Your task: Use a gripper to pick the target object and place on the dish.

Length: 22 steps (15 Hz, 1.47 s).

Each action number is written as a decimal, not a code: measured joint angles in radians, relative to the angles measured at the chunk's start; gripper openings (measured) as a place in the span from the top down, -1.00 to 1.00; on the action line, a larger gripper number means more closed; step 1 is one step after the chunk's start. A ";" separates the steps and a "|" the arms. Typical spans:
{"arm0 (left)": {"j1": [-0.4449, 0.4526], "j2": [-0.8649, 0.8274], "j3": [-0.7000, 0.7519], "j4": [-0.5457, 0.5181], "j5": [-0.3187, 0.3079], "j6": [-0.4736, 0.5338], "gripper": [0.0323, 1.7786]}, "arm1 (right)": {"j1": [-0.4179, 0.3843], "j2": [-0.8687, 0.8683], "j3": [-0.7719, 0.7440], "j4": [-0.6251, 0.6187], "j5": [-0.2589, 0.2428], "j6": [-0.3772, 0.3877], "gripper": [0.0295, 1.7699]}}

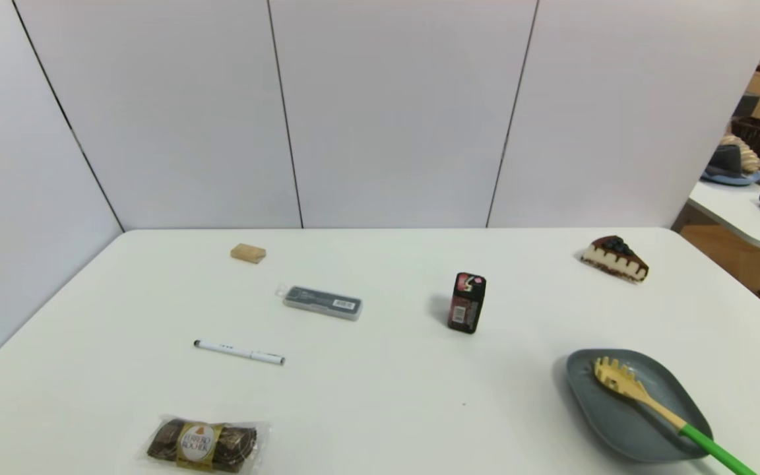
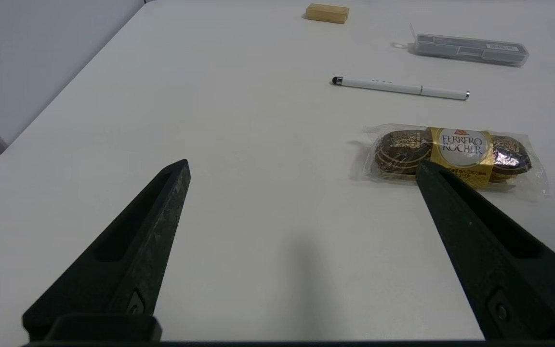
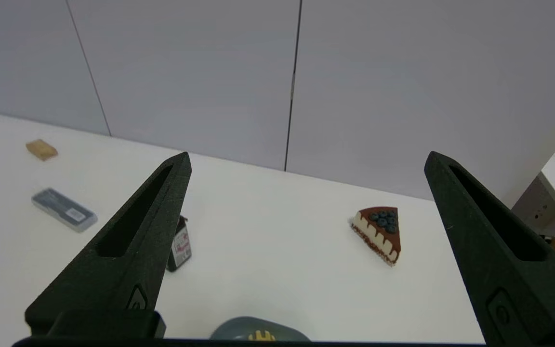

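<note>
The spaghetti server [image 1: 644, 397] lies on the grey-blue dish [image 1: 598, 402] at the table's near right; its toothed yellow head rests inside and its green handle [image 1: 716, 450] sticks out over the near rim. No arm shows in the head view. My right gripper [image 3: 306, 159] is open and empty, raised over the table; the dish's far rim [image 3: 239, 326] and the server's teeth [image 3: 261, 336] show at the edge of its view. My left gripper [image 2: 301, 166] is open and empty, low over the near-left table.
A white pen [image 1: 239, 352], a grey case [image 1: 322, 302], a tan block [image 1: 248, 253] and a chocolate pack [image 1: 202, 444] lie on the left. A small dark box [image 1: 466, 302] stands mid-table. A cake slice [image 1: 615, 258] sits at the far right.
</note>
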 joint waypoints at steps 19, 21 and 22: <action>0.000 0.000 0.000 0.000 0.000 0.000 -0.90 | -0.048 -0.577 0.496 -0.455 -0.001 0.056 -0.91; 0.000 0.000 0.000 0.000 0.000 0.000 -0.90 | -0.034 -0.577 0.528 -0.438 -0.001 0.049 -0.92; 0.000 0.000 0.000 0.000 0.000 0.000 -0.90 | -0.013 -0.574 0.538 -0.436 -0.007 0.044 -0.92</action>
